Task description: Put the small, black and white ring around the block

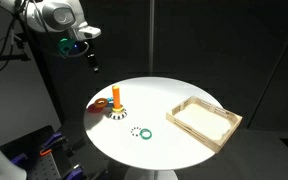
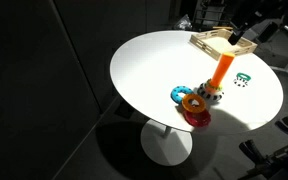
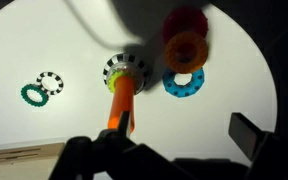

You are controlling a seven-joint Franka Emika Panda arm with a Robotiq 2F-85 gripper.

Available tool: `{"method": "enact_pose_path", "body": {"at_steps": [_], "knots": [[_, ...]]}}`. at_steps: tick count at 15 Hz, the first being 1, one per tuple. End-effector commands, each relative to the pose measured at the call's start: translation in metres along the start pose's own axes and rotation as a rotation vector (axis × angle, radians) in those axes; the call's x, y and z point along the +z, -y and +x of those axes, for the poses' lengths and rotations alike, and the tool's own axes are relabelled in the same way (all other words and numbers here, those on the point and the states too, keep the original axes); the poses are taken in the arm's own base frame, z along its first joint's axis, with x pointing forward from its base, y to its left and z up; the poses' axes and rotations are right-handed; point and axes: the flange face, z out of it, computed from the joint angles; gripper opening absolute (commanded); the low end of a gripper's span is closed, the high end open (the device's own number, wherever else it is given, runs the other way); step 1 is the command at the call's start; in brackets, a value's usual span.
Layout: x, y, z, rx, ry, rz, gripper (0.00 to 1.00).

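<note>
You can read no text, label, brand, number or sign in any of the views. Whether the grey and white robot arm housing [image 1: 56, 14] carries a marking cannot be told in an exterior view, because it is too small and blurred.

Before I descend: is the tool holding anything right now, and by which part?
Nothing is held. The tool hangs open high above the table, and the small black and white ring lies on it beside the green ring.
</note>
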Motion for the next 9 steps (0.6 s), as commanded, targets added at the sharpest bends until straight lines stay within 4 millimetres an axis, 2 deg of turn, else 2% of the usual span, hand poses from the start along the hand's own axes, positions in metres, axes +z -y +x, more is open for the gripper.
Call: {"method": "enact_pose_path", "body": {"at_steps": [1,4,9], "knots": [[-0.001,0.0,0.0,0.0,0.001,0.0,1.0],[-0.001,0.0,0.0,0.0,0.001,0.0,1.0],[-0.006,-0.038,0.027,0.066,-0.039,-0.058,1.0]]}}
